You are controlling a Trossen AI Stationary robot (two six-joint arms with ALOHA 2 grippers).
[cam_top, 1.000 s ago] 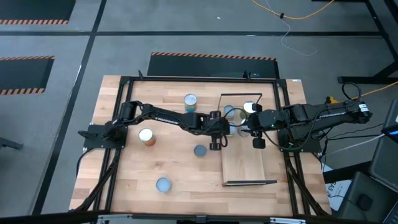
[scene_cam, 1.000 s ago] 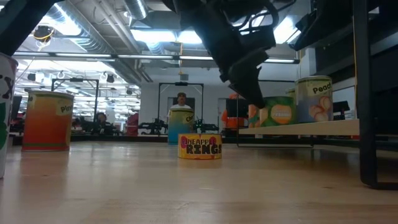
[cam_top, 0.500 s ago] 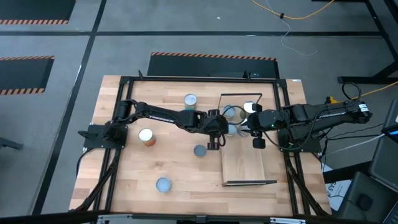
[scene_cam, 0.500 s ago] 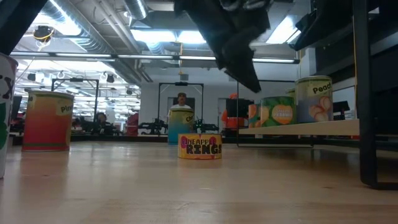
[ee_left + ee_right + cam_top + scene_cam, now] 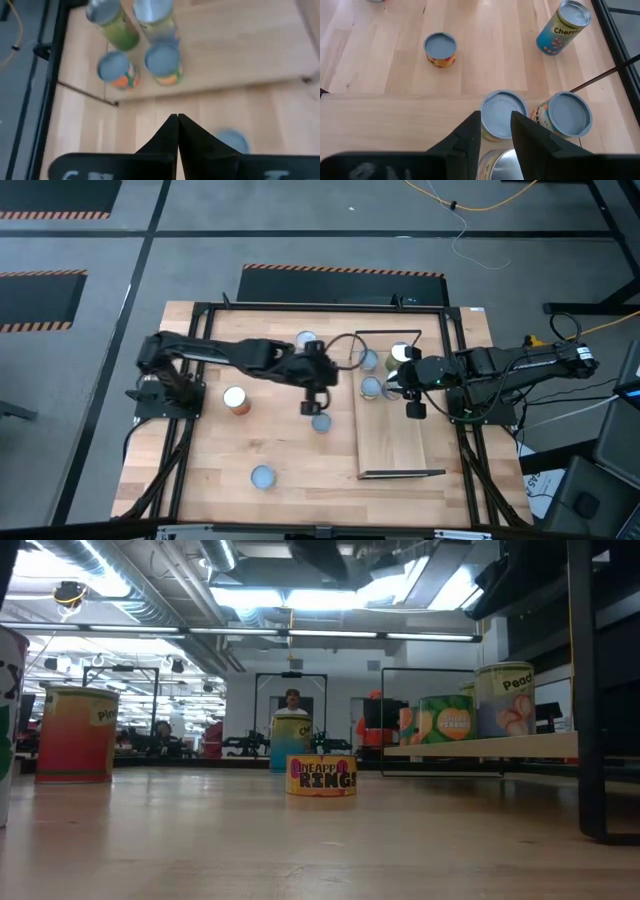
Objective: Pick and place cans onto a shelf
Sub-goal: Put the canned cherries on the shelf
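The pale-wood shelf lies on the table's right part. Several cans stand upright at its far end. On the tabletop stand a blue can, an orange-red-sided can, a short can and a near can. My left gripper is shut and empty, above the table just left of the shelf and on the far side of the short can. My right gripper is open and empty, above the shelf's cans.
Thin dark frames stand at the shelf's two short ends. The near half of the shelf board is bare. In the low view a dark post stands at the right, and people show in the room behind the table.
My left gripper has drawn back from the cans on the shelf toward the table's left and risen to the top edge of the low view. The cans on the shelf have stayed upright where they were.
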